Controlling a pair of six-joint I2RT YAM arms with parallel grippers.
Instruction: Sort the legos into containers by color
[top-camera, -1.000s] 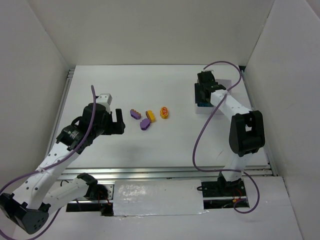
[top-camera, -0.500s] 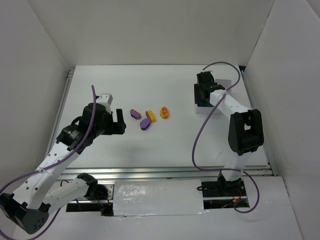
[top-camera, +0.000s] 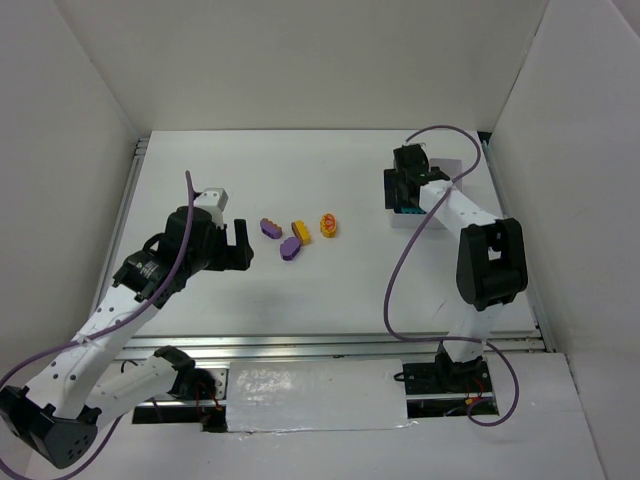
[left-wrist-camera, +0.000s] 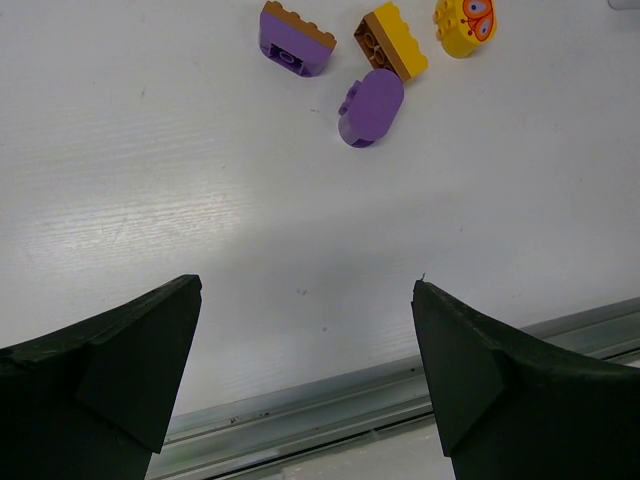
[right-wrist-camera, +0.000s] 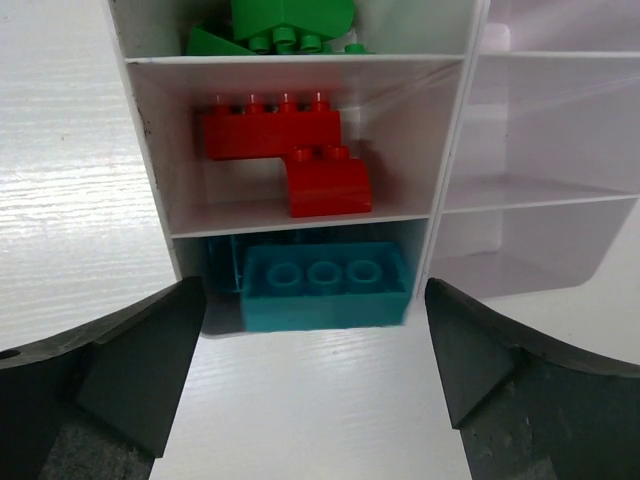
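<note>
The organiser tray (right-wrist-camera: 450, 150) fills the right wrist view. Its left column holds green legos (right-wrist-camera: 285, 25) in the far cell, two red bricks (right-wrist-camera: 285, 150) in the middle cell and a cyan brick (right-wrist-camera: 325, 285) in the nearest cell. My right gripper (right-wrist-camera: 315, 290) hangs open over that cyan brick, its fingers apart from it on both sides. On the table lie a purple brick (left-wrist-camera: 295, 40), a yellow-orange brick (left-wrist-camera: 390, 40), a printed yellow oval (left-wrist-camera: 465, 20) and a purple oval (left-wrist-camera: 372, 105). My left gripper (left-wrist-camera: 305, 288) is open and empty, short of them.
The tray's right-column cells (right-wrist-camera: 540, 130) hold nothing that I can see. From above, the tray (top-camera: 408, 221) sits at the right of the table, mostly hidden by my right arm. A metal rail (left-wrist-camera: 400, 385) runs along the table's near edge below my left gripper.
My right gripper's jaws have spread wider over the tray. The left arm and the loose legos have not moved.
</note>
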